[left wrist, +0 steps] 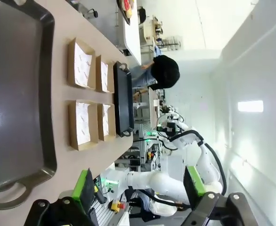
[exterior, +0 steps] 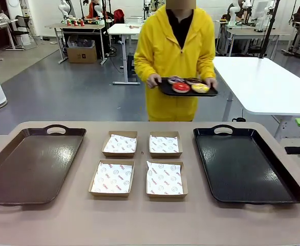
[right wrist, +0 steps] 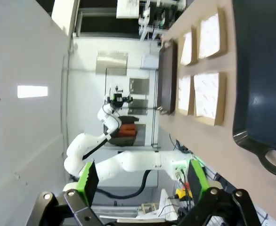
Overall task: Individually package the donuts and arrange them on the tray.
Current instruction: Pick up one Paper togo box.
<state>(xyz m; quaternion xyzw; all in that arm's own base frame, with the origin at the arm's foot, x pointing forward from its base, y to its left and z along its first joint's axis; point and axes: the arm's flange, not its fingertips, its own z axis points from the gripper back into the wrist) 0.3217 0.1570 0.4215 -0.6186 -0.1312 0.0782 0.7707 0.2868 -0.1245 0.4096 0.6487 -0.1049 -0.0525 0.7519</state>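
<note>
Across the table a person in a yellow hoodie holds a small black serving tray (exterior: 166, 89) with both hands. The donuts lie on it: a glossy red one (exterior: 180, 87), a yellow-iced one (exterior: 200, 88) and two dark ones (exterior: 175, 80) (exterior: 193, 81) behind. Four shallow paper-lined cardboard boxes (exterior: 120, 144) (exterior: 165, 144) (exterior: 112, 179) (exterior: 165, 179) sit in a square at the table's middle. My left gripper (left wrist: 139, 186) hangs open in the air beside the table, as does my right gripper (right wrist: 143, 181). Nothing lies between either pair of fingers.
A large brown tray (exterior: 32, 164) (left wrist: 15, 94) (right wrist: 168, 77) lies on the table's left side. A large black tray (exterior: 247, 164) (left wrist: 124, 99) (right wrist: 260, 70) lies on the right. Bare tabletop runs along the front edge. A white table (exterior: 268, 87) stands behind the person.
</note>
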